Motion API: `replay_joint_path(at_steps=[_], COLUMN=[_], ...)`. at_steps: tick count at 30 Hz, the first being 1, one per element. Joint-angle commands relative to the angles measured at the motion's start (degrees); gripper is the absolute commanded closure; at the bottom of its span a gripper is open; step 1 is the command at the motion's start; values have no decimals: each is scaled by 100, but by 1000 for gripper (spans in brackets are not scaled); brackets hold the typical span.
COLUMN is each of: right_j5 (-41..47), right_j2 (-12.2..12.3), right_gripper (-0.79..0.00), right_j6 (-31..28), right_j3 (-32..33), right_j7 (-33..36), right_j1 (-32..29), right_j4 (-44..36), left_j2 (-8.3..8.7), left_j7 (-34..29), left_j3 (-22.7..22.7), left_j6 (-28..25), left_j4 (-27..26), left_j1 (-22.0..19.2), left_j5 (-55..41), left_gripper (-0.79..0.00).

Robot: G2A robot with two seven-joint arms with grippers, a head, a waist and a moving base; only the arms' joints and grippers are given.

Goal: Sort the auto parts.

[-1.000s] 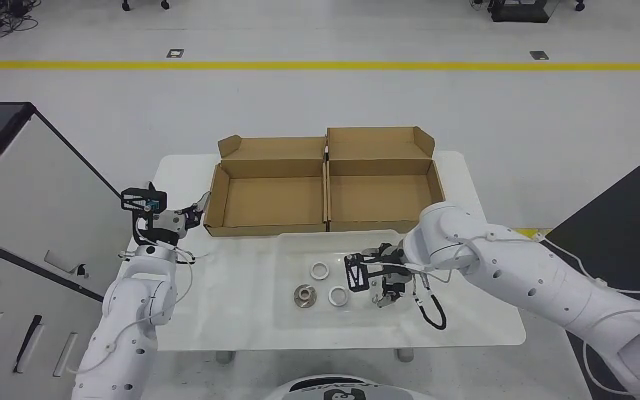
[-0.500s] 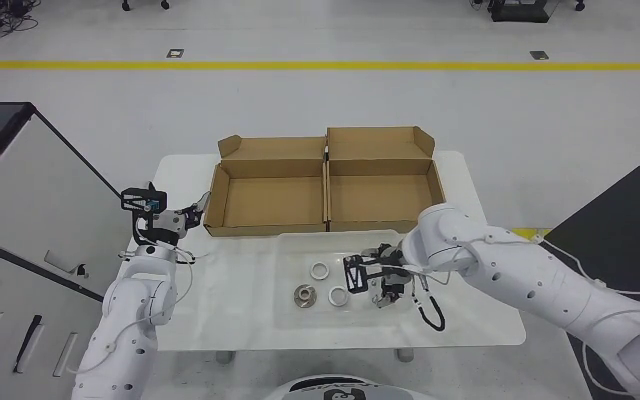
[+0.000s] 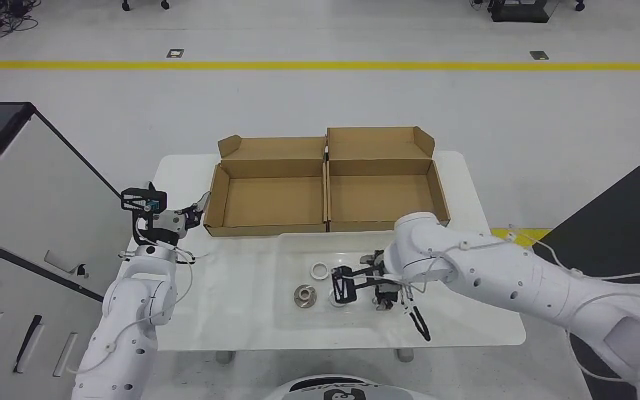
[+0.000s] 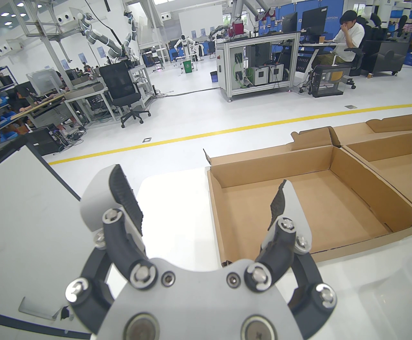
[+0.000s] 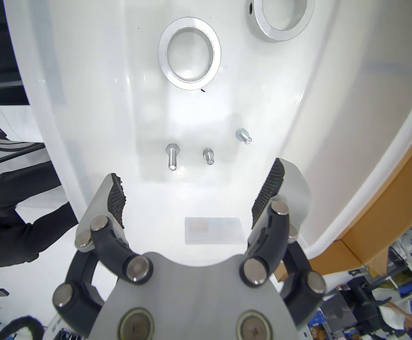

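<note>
A white tray (image 3: 250,280) holds the parts. Two aluminium rings (image 5: 189,53) (image 5: 280,19) and three small bolts (image 5: 172,156) (image 5: 208,156) (image 5: 243,135) lie on its floor. From above, one ring (image 3: 319,270) and a grey flanged part (image 3: 304,295) sit at the left end of the tray. My right gripper (image 5: 196,180) (image 3: 341,285) hangs open just above the tray, the bolts right ahead of its fingertips, with nothing between them. At the table's left side my left gripper (image 4: 199,183) (image 3: 195,212) is open and empty, beside the left box.
Two open cardboard boxes, left (image 3: 268,195) (image 4: 299,206) and right (image 3: 382,190), stand side by side behind the tray. A pale label (image 5: 212,230) lies on the tray floor under the right gripper. A corner of the right box (image 5: 379,231) borders the tray rim.
My right arm has moved leftward across the tray, bringing its open gripper closer to the rings. The left arm has not moved.
</note>
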Motion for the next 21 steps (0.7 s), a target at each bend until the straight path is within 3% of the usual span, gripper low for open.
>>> replay_joint_path(at_steps=[1, 3, 4, 6, 16, 21], right_j5=[76, 151, 174, 207, 184, 188], right_j2=[-46, -94, -116, -154, -256, -268], right_gripper=[-714, -594, -462, -388, -317, -320], right_j6=[-12, -24, -32, -42, -36, -28], right_j3=[-86, -162, -199, -212, -212, -212], right_j7=[-13, -24, -32, -42, -36, -28], right_j1=[89, 168, 201, 231, 168, 148], right_j4=[81, 171, 207, 267, 417, 442], left_j2=[0, 0, 0, 0, 0, 0], left_j7=[0, 0, 0, 0, 0, 0], left_j3=[0, 0, 0, 0, 0, 0], left_j6=[0, 0, 0, 0, 0, 0], left_j4=[0, 0, 0, 0, 0, 0], left_j1=[0, 0, 0, 0, 0, 0], left_j5=[0, 0, 0, 0, 0, 0], left_gripper=[-785, -785, -785, -785, -785, -785])
